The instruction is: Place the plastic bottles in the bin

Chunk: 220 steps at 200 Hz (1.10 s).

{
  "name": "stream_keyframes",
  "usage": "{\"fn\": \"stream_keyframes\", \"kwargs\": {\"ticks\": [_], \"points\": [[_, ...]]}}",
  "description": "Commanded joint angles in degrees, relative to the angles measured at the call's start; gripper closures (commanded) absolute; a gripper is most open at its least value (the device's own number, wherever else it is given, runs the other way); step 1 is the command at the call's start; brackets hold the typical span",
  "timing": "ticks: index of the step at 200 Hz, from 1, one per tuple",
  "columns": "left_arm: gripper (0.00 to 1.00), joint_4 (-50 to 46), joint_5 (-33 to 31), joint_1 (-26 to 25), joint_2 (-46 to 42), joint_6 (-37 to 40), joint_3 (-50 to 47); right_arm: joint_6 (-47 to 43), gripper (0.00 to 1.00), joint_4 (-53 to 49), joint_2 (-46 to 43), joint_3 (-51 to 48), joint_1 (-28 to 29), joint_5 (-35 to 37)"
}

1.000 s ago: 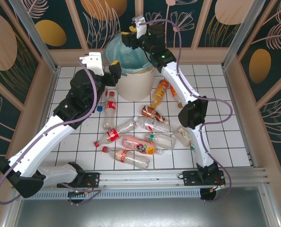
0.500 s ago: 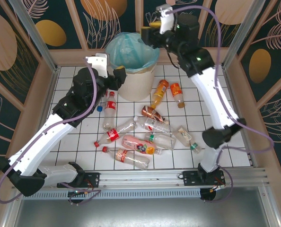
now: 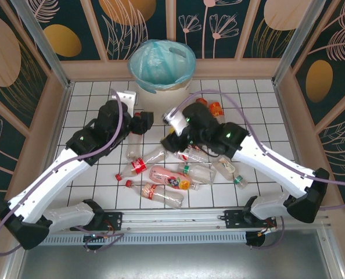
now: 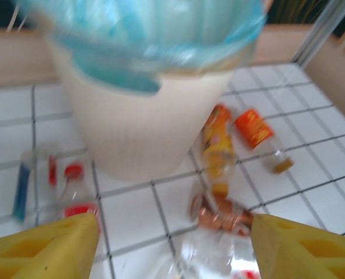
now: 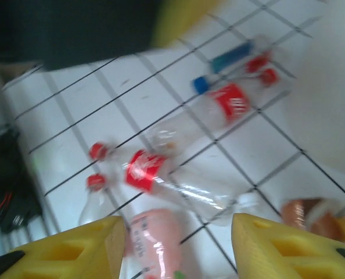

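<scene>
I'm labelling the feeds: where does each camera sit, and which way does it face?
Top external: above and behind, looking down at bin and plastic bottles; left arm, right arm show.
Left wrist: on that arm, facing the bin; yellow fingers show.
Right wrist: on that arm, angled down at red-labelled bottle; yellow fingers show.
Shared: bin, in top and left wrist.

No lettering on the plastic bottles (image 3: 139, 165) can be read.
</scene>
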Motion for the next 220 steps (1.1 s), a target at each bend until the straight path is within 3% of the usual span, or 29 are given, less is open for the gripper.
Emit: {"fn": "stream_keyframes", "kwargs": {"ticks": [1,20,49,93,113,158,220], "points": [[0.29,-9.5,-6.4,-0.1,-5.8,-10.7,-4.5,-10.8,0.46,1.5,4.1,1.2,7.5,4.6],[0.29,-11.5,-9.4,-0.2,-12.0,-17.0,-9.6,-17.7,0.46,0.1,11.9,4.8,11.6,7.1],[0.3,-15.3,-14.1,-0.2,-20.2,-24.8,-15.9,-24.6,0.46,2.6,21.4,9.4,12.7,4.8],[0.35,-25.3,-23.6,-0.1,-26.5,-31.8,-15.4,-31.9,0.47,6.1,33.2,16.1,12.8,0.3],[0.37,-28.4,-28.5,-0.1,-28.0,-33.1,-14.3,-34.6,0.46,7.0,37.9,18.7,12.8,-0.8],[0.34,-29.1,-32.6,-0.1,-31.7,-32.7,-15.3,-38.0,0.47,4.5,48.2,27.5,12.8,-3.2],[0.35,-27.0,-39.6,-0.1,-41.1,-33.5,-19.0,-40.2,0.42,1.9,55.5,33.0,12.8,-4.1]]}}
